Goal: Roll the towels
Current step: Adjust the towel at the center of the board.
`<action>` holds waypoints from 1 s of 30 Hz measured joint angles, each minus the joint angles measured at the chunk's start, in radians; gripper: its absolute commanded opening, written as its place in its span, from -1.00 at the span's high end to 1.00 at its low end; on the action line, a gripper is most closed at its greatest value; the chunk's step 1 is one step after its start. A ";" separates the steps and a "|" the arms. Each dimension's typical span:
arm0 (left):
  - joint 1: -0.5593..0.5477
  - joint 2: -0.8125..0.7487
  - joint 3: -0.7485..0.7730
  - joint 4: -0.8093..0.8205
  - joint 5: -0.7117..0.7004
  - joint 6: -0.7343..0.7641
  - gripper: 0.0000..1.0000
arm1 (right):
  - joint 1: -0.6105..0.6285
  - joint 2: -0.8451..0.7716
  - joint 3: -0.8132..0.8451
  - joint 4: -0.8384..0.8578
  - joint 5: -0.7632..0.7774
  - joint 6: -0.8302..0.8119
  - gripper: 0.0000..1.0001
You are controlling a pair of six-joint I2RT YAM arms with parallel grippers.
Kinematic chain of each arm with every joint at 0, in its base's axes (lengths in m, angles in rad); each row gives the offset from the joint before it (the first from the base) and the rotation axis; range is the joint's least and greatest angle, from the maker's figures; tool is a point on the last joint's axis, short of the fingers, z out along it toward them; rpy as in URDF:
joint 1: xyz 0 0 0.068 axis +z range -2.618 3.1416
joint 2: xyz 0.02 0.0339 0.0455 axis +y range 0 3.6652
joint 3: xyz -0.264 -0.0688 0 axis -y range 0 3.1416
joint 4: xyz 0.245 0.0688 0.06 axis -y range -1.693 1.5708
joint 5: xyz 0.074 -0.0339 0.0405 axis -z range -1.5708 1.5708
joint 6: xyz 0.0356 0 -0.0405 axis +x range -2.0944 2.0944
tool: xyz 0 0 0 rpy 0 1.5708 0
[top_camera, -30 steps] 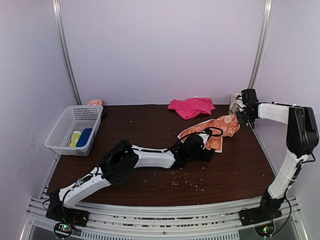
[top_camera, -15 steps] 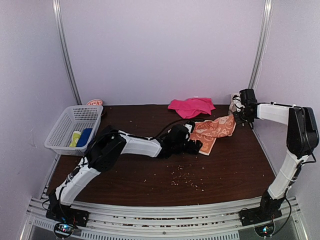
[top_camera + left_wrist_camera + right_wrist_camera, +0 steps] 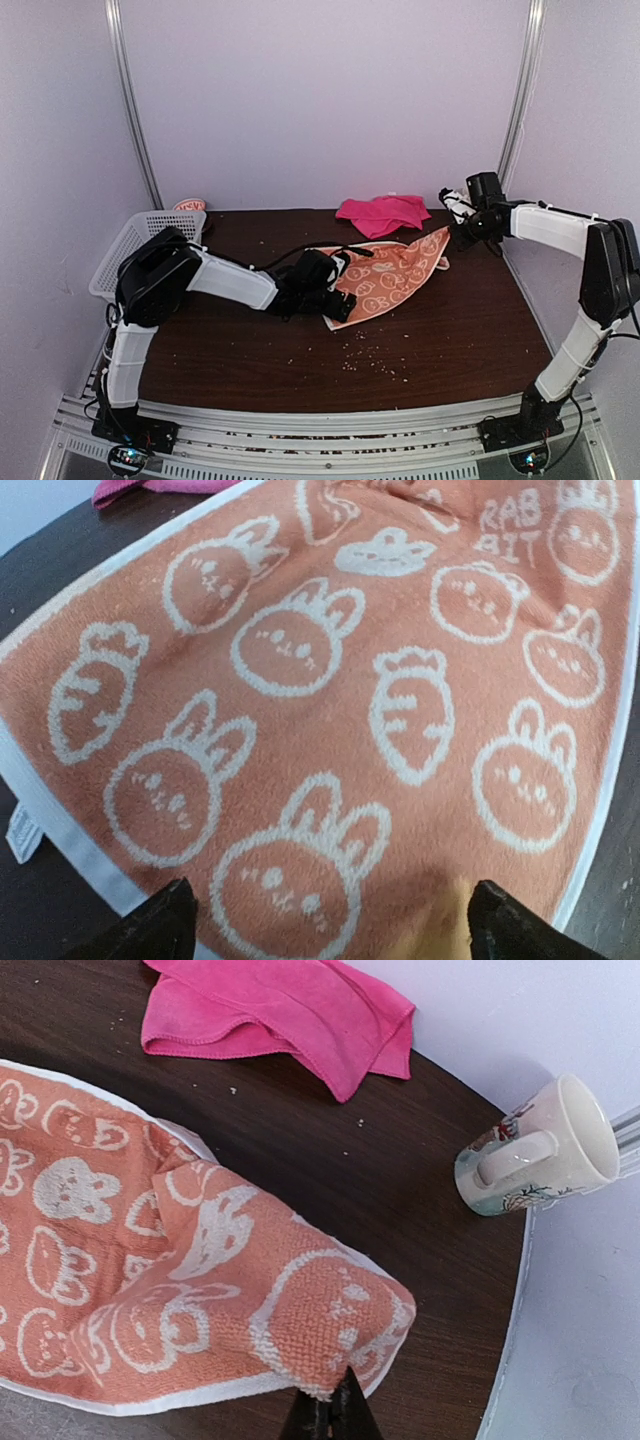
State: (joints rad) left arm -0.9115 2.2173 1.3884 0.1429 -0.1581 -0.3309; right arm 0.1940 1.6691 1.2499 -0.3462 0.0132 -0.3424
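The orange towel (image 3: 385, 275) has just been dragged open, near the pink towel (image 3: 382, 213) — left tool (image 3: 332, 905) spread, right tool (image 3: 335, 1410) pinching 1 corner — so rolling can begin.

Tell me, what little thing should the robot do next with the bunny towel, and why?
Probably the right pincer should lower its pinched corner onto the table and let go. The orange towel lies mostly spread, but that corner is bunched in the shut pincer. The left pincer hangs open over the opposite edge, holding nothing.
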 measured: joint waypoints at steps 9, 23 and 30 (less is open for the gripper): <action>-0.051 -0.125 -0.114 0.077 0.035 0.297 -0.93 | 0.030 0.079 0.002 -0.012 0.063 0.002 1.00; -0.113 -0.227 -0.272 0.036 0.064 0.594 -0.52 | 0.028 0.127 0.003 -0.032 0.146 0.028 1.00; -0.111 -0.232 -0.272 -0.020 0.027 0.664 -0.36 | 0.028 0.127 0.003 -0.032 0.149 0.032 1.00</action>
State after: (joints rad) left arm -1.0225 1.9858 1.1168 0.1230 -0.1310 0.3328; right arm 0.2218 1.7966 1.2526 -0.3786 0.1623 -0.3107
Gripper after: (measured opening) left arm 0.682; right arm 0.020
